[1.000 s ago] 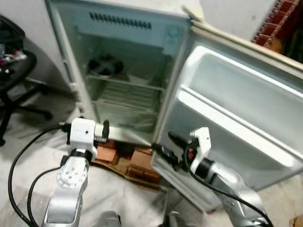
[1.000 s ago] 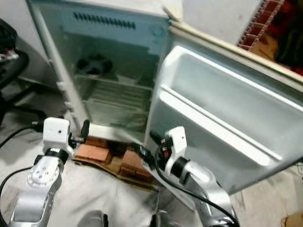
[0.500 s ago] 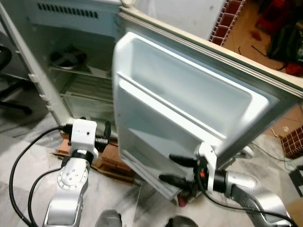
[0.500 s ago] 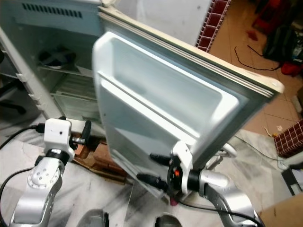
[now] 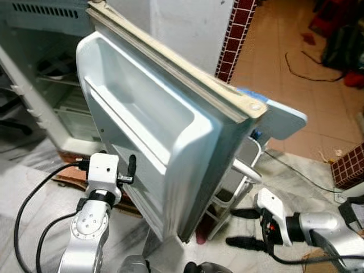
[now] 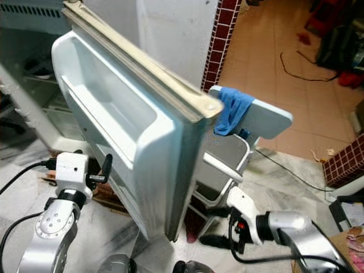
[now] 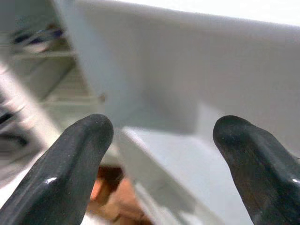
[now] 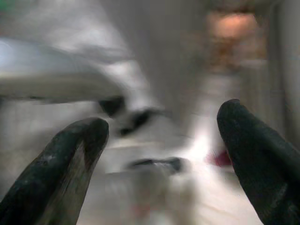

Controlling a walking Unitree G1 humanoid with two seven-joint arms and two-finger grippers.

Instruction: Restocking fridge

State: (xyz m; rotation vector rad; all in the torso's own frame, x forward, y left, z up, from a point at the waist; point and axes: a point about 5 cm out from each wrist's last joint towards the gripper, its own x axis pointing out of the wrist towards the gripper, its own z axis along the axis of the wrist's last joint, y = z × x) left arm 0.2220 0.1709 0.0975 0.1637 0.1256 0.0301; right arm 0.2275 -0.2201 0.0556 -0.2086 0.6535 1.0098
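My view has swung right since a second ago: the fridge door (image 5: 170, 136) now stands edge-on before me, the open fridge (image 5: 40, 74) behind at left. My right gripper (image 5: 242, 227), jaws spread, has dropped beside a folding chair (image 6: 250, 122). My left gripper (image 7: 159, 154) faces the door, jaws spread.

Your fridge door (image 5: 165, 142) was pale white inside, with a yellowed cream seal (image 5: 187, 74) along its top edge. The fridge (image 5: 40, 74) was a pale grey-green within. Behind the door you had a light blue chair (image 6: 267, 116) with a blue cloth (image 6: 232, 111) over its back. The floor (image 5: 284, 68) beyond was orange-tan tile, and the pillar (image 5: 233, 34) was dark red brick with pale joints. Your arms (image 5: 85, 227) were silver with white wrist blocks, both grippers' fingers (image 7: 79, 164) black, the cables (image 5: 28, 210) black too.
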